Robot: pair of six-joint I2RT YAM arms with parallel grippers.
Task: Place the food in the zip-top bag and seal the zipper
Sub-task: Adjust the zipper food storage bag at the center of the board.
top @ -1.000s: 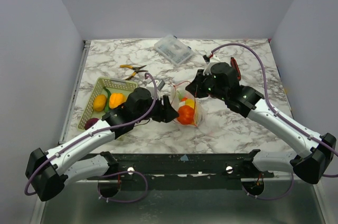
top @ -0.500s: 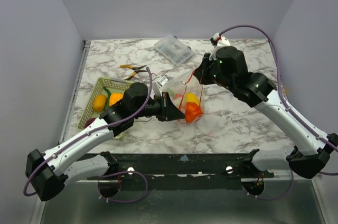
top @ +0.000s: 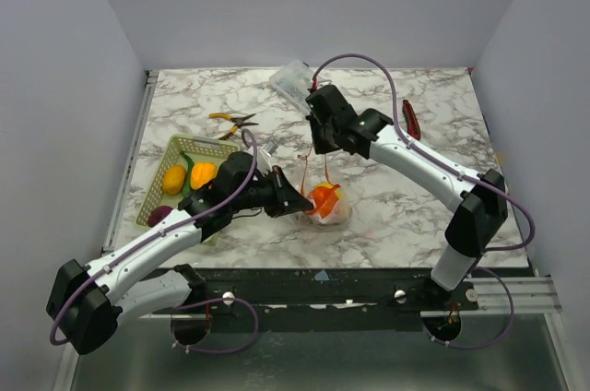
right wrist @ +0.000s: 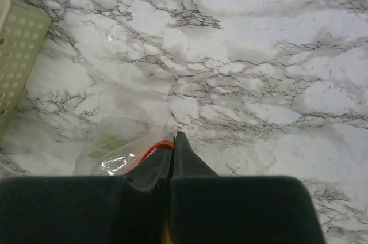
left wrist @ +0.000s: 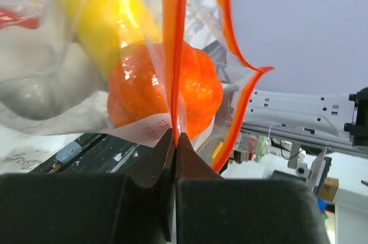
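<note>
The clear zip-top bag hangs just above the marble between both grippers. It holds food: an orange, a yellow piece and a white piece. My left gripper is shut on the red-orange zipper at the bag's near-left end, jaws pressed flat on the strip. My right gripper is shut on the zipper's other end and holds it above the bag. The strip runs down from it to the bag.
A pale green mesh basket at the left holds a yellow fruit, an orange piece and a dark one. Its rim shows in the right wrist view. Yellow-handled pliers, a clear lidded box and a dark-red knife lie further back.
My right gripper has come down with the zipper end. The bag has sunk lower and nearer the front. My left gripper has shut on the strip.
</note>
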